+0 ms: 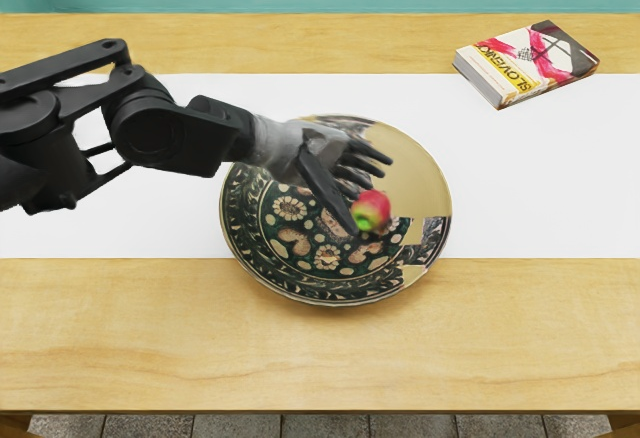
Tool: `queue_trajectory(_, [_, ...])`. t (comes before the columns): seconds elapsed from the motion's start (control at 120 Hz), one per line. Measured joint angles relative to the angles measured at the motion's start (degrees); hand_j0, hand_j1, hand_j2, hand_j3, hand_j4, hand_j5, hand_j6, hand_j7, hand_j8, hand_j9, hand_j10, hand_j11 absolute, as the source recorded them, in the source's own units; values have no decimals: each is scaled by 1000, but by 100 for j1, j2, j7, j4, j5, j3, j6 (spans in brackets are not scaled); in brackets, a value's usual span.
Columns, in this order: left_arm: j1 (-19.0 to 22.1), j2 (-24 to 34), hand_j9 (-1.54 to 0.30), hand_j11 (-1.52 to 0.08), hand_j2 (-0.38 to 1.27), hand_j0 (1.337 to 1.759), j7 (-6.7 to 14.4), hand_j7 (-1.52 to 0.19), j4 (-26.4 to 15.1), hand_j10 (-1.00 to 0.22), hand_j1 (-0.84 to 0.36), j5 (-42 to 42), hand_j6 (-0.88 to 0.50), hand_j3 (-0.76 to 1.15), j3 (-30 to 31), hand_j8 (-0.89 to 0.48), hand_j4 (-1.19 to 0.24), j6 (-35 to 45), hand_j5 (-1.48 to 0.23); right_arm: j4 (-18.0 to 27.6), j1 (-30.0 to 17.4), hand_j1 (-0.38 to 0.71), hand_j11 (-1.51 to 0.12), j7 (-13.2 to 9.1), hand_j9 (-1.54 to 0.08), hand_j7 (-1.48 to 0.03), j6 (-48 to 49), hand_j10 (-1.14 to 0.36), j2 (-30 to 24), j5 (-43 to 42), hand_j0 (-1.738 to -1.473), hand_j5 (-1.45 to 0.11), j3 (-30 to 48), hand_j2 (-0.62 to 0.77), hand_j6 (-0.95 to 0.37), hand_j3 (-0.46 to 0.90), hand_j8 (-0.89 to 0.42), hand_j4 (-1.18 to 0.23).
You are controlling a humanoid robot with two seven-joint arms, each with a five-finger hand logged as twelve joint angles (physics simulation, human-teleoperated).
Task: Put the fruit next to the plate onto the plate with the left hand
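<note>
A small red-and-green apple (pixel 370 210) is inside the round plate (pixel 425 183), a gold dish with a dark patterned left half, a little right of its centre. My left hand (pixel 350 180) reaches in from the left and hovers over the plate's middle. Its fingers are spread and point right, above the apple. The thumb (pixel 335 203) stretches down to just beside the fruit's left side. The fingers do not close around the apple. The hand hides part of the plate's upper left. The right arm does not show.
The plate stands on a white runner (pixel 560 188) that crosses the wooden table (pixel 320 348). A book (pixel 525 61) with a pink ribbon on its cover lies at the back right, partly on the runner.
</note>
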Motion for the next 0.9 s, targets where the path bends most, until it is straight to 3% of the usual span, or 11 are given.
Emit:
queue_trajectory(0.083, [216,399,-109,-110,40,1658,0,-110,-9,-70,271,-1194,-59,0,-240,-58,-80,-581,-115,17,-1,-349,0,0,0,0,0,0,0,0,-1658,0,-3,0,0,0,0,0])
queue_trajectory(0.167, [426,1208,-78,-78,28,1658,0,-78,-103,-50,293,-2438,-42,0,-375,-42,-56,-1250,-81,30,-1,-349,0,0,0,0,1,0,0,0,-1658,0,-4,0,0,0,0,0])
queue_trajectory(0.333, [831,2786,-42,-42,13,1658,0,-42,-872,-27,317,-4006,-23,0,-444,-23,-30,-1856,-43,47,-1,-349,0,0,0,0,26,0,0,0,-1658,0,-9,0,0,0,0,0])
queue_trajectory(0.433, [1014,3695,-31,-31,9,1658,0,-31,-1277,-19,325,-4325,-16,0,-427,-16,-20,-1951,-31,50,-2,-349,0,0,0,0,65,1,0,0,-1658,0,-12,0,1,0,1,0])
queue_trajectory(0.592, [1120,4163,-21,-21,5,1658,0,-21,-1551,-12,331,-4441,-9,0,-415,-10,-12,-1998,-21,56,-3,-349,0,0,0,0,90,0,0,0,-1658,0,-13,0,1,0,1,0])
queue_trajectory(0.9, [1319,4925,-14,-14,2,1658,0,-14,-1598,-6,335,-4399,-4,0,-396,-4,-5,-2013,-14,115,-3,-349,0,0,0,0,94,0,0,-3,-1658,0,-20,0,0,0,0,0])
